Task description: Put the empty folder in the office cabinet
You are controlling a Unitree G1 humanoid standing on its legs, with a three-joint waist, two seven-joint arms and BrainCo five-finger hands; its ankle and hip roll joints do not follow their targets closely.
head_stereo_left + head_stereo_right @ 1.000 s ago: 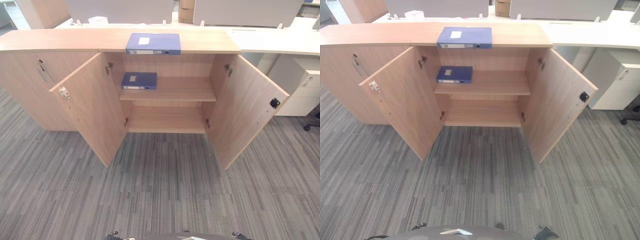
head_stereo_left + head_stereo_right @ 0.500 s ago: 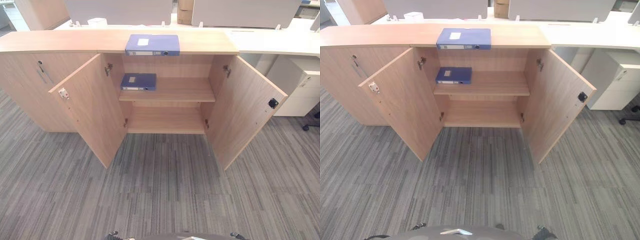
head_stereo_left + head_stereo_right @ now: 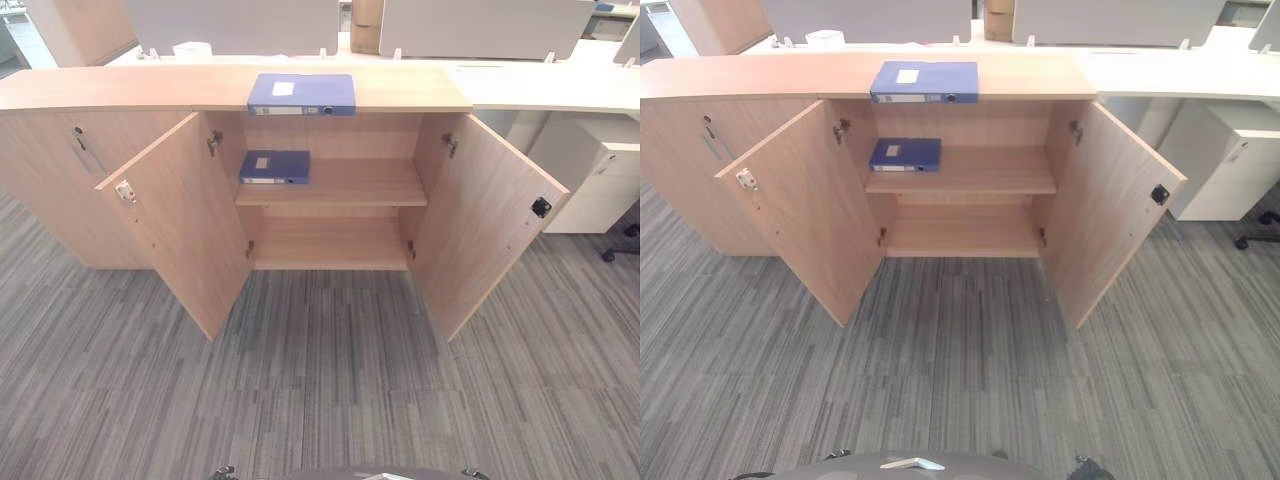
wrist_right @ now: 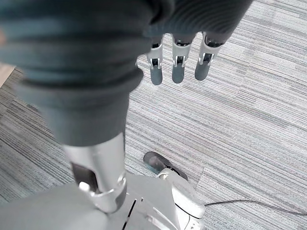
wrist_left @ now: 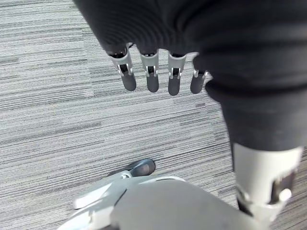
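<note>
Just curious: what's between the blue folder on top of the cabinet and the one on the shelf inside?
In the left eye view, only the cabinet's wooden top separates the upper folder from the shelf folder.

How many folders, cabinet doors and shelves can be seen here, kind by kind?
Blue folders: 2, one on the cabinet top, one on the upper shelf.
Open cabinet doors: 2.
Shelves inside: 2.
Total: 6.
</note>
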